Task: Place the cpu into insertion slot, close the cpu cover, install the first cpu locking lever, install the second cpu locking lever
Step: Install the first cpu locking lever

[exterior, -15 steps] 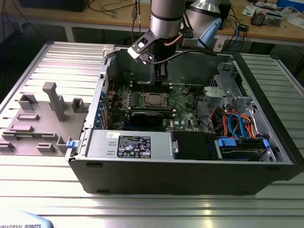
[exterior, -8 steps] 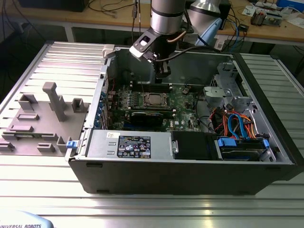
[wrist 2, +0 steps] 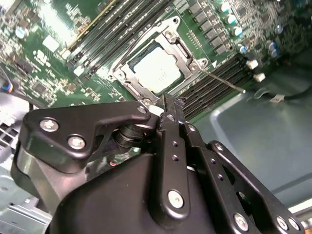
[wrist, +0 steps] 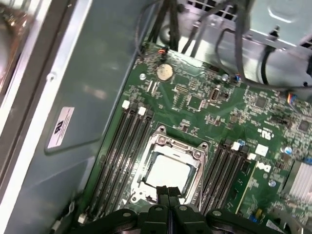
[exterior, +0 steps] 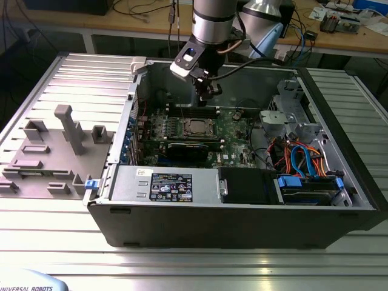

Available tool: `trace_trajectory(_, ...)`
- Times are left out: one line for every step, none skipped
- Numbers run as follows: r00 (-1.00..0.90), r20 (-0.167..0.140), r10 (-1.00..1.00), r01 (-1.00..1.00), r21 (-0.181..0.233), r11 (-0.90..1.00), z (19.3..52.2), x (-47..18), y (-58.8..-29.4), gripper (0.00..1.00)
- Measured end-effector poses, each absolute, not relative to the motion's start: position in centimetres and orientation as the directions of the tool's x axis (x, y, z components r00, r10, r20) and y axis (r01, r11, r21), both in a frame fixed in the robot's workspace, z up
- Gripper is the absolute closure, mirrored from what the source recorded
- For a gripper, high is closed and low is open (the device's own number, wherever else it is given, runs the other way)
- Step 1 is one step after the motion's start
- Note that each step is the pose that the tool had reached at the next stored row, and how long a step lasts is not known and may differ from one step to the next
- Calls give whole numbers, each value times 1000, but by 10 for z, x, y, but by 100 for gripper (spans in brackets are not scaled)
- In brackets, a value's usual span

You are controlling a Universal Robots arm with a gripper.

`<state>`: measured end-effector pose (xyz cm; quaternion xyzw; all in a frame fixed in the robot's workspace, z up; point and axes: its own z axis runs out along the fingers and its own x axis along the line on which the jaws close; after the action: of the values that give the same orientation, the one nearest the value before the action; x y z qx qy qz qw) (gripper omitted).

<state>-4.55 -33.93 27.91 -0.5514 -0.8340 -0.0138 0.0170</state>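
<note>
Plainly, the small square chip with a dull silver-grey metal top, the cpu [wrist: 168, 171], lies flat in the insertion slot [wrist: 200, 163], the silver-rimmed square socket near the middle of the exterior view. The thin silver metal frame, the cpu cover [wrist 2: 187, 53], lies over the chip's edges, its window showing the top. A thin silver wire lever [wrist 2: 222, 80] juts from one socket corner across long black memory slots [wrist 2: 204, 92], so it is probably unlatched. A green circuit board [wrist: 195, 107] surrounds the socket inside an open grey computer case [exterior: 242, 224]. The black gripper [wrist: 168, 191] hangs above the socket, upper centre of the exterior view, fingers [wrist: 163, 195] pressed together, pinching nothing, seemingly clear of the board.
</note>
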Motion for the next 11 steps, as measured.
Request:
trace_trajectory(-412, 44, 910, 911, 4, 412, 279, -45, -339, 89)
trace_trajectory(-427, 43, 903, 904, 4, 427, 279, -45, -339, 89)
trace_trajectory(-433, 43, 901, 901, 4, 433, 279, -45, -339, 89)
trace_trajectory(-435, 43, 899, 900, 4, 435, 279, -45, -339, 89)
trace_trajectory(-435, 43, 899, 900, 4, 435, 279, -45, -339, 89)
trace_trajectory(-435, 43, 899, 900, 4, 435, 279, -45, -339, 89)
trace_trajectory(-435, 43, 899, 900, 4, 435, 279, -45, -339, 89)
trace_trajectory(-435, 43, 899, 900, 4, 435, 279, -45, -339, 89)
trace_trajectory(-435, 43, 899, 900, 4, 435, 279, -45, -339, 89)
trace_trajectory(-435, 43, 899, 900, 4, 436, 279, -45, -339, 89)
trace_trajectory(-435, 43, 899, 900, 4, 436, 279, -45, -339, 89)
